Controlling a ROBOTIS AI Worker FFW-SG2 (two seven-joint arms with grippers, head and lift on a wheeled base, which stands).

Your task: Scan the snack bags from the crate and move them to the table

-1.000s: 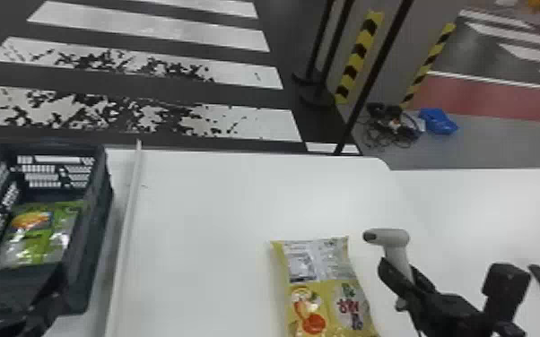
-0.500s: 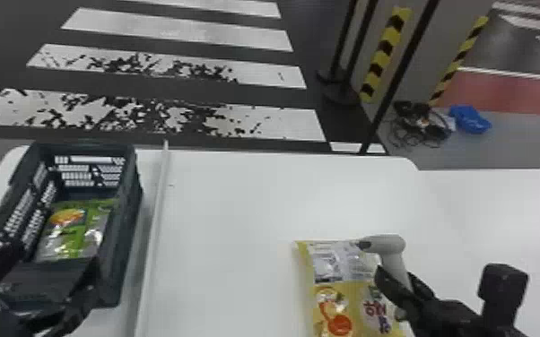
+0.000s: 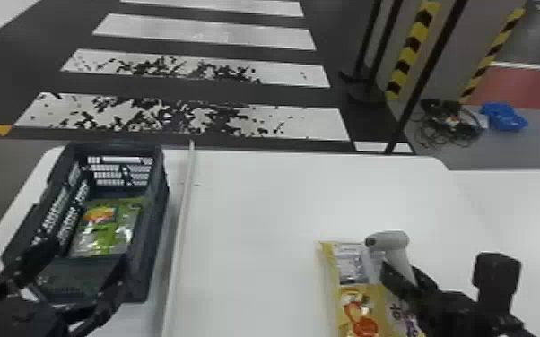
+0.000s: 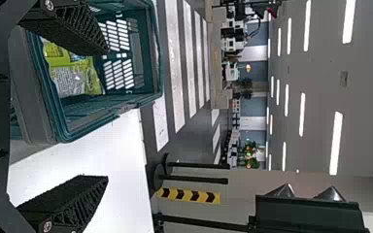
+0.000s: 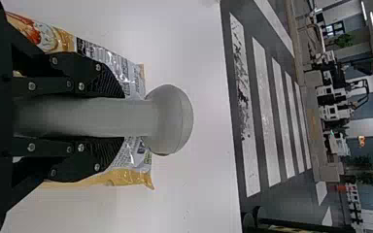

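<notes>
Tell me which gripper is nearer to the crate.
Left. The left gripper is open at the near end of the crate; the right gripper is well off to its right, gripping the scanner by the yellow snack bag.

A white surface (image 3: 260,201) with a rounded corner stands on a dark floor (image 3: 116,85) painted with wide white crosswalk stripes (image 3: 202,31), two of them patchy with black. Beyond its far right corner are slim black poles (image 3: 426,67), yellow-and-black striped tape (image 3: 410,54), tangled cables (image 3: 450,125), a blue bundle (image 3: 504,117) and a red floor area (image 3: 524,87). In the left wrist view, long strip lights (image 4: 336,143) glow on a grey ceiling (image 4: 320,97), with green plants (image 4: 249,154) in the distance.
</notes>
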